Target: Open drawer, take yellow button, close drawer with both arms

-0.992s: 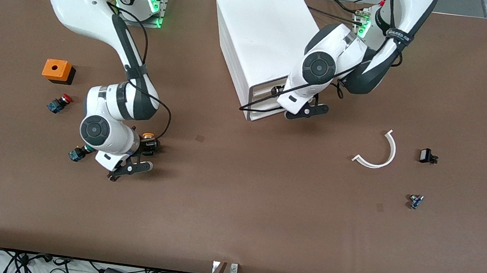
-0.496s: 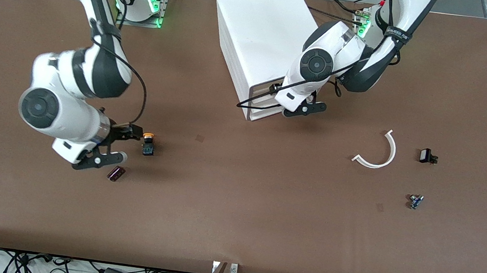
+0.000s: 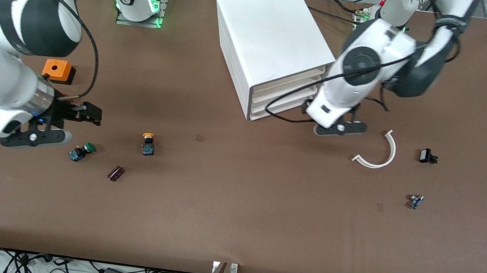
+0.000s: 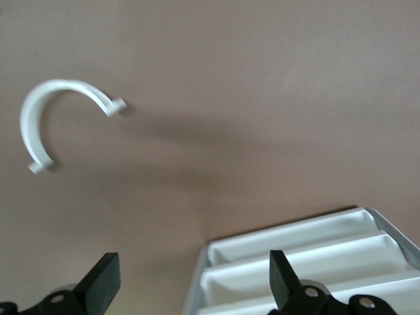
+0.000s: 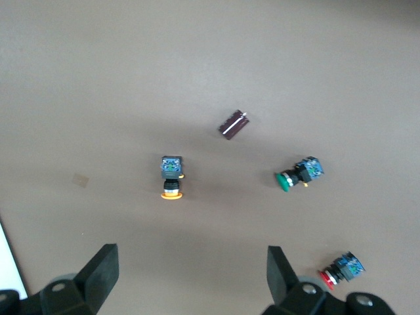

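In the front view we find the button (image 3: 148, 143) lying on the desk (image 3: 235, 217) left of centre, its orange-yellow cap pointing toward the top of the frame and its black-and-blue body toward the bottom, so its long axis runs roughly up and down the picture; the right claw (image 3: 74, 115) hangs at the left edge, spread and holding nothing, with the button to its right and slightly lower, and the green-capped button (image 3: 81, 151) just below it. The left claw (image 3: 323, 121) sits right of centre, just beside the lower right corner of the cabinet (image 3: 271, 44), whose drawer (image 3: 287, 97) fronts look flush, which we take to mean the closing is done. The right arm is clearly the nearer one to the button. In the left wrist view the left claw (image 4: 190, 285) shows its two tips wide apart along the bottom edge, empty, with stacked drawer trays at the lower right and a white curved piece (image 4: 49, 115) at the upper left. In the right wrist view the right claw (image 5: 190, 275) is likewise spread at the bottom edge, gripping nothing; the button (image 5: 171, 176) lies just above and between its tips, cap toward the claw, a dark red part (image 5: 233, 124) higher up and the red-capped button (image 5: 341, 269) at the lower right
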Controlling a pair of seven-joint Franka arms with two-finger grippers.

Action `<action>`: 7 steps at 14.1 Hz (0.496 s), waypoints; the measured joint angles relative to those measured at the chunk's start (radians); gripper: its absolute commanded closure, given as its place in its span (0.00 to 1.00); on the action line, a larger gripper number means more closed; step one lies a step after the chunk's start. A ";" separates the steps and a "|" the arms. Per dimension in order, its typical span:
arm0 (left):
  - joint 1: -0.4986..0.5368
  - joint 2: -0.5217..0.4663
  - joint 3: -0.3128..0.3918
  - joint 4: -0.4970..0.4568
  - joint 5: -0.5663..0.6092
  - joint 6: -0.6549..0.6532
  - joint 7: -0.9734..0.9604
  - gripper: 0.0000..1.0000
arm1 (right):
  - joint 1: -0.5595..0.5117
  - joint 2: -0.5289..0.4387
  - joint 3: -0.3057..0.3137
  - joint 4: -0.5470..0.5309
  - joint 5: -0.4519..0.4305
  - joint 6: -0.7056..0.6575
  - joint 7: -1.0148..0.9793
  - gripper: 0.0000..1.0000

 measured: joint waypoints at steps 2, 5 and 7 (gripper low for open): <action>0.087 -0.001 0.001 0.057 0.003 -0.045 0.155 0.00 | -0.001 -0.006 -0.034 0.001 0.000 0.001 0.000 0.00; 0.168 -0.002 0.002 0.163 0.004 -0.167 0.346 0.00 | -0.003 -0.017 -0.077 0.029 0.000 0.002 0.000 0.00; 0.202 -0.004 0.004 0.236 0.004 -0.252 0.440 0.00 | -0.006 -0.033 -0.089 0.057 0.003 0.002 0.000 0.00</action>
